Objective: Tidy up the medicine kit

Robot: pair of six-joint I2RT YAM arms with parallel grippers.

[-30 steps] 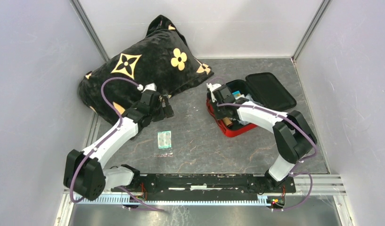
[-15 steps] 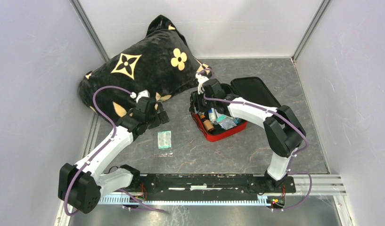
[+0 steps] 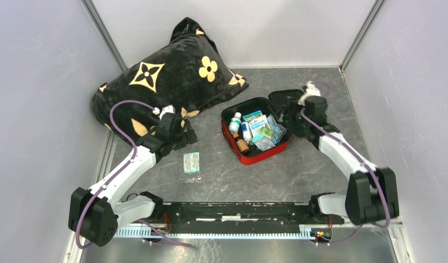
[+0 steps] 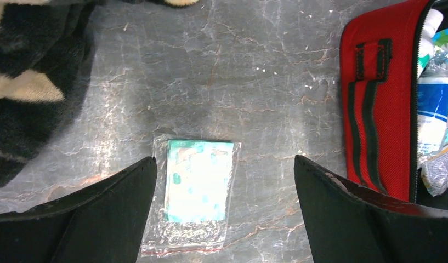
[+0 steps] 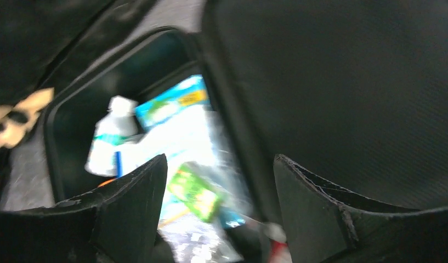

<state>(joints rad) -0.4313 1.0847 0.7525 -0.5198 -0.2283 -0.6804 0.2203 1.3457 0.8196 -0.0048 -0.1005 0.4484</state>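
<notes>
Red medicine kit [image 3: 260, 155] is opened; the sachet [image 4: 198, 186] toward the tabletop's [image 3: 238, 181] near edge is bracketed by the left gripper's [image 4: 224, 160] wide fingers, descent required; right gripper [image 5: 219, 159] is spread empty.

The medicine kit [image 3: 264, 155] slid left; the right tool [image 5: 219, 164] opened and moved over its lid [image 5: 347, 82].

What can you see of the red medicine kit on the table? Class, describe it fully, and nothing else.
The medicine kit is a red, fabric-covered, rounded-square case with black lining. It lies open on the table, its lid laid back at the base's far right. Two black straps cross its red side wall. The base holds small bottles and packets. The right gripper, open, is above the lid; contact cannot be told.
</notes>
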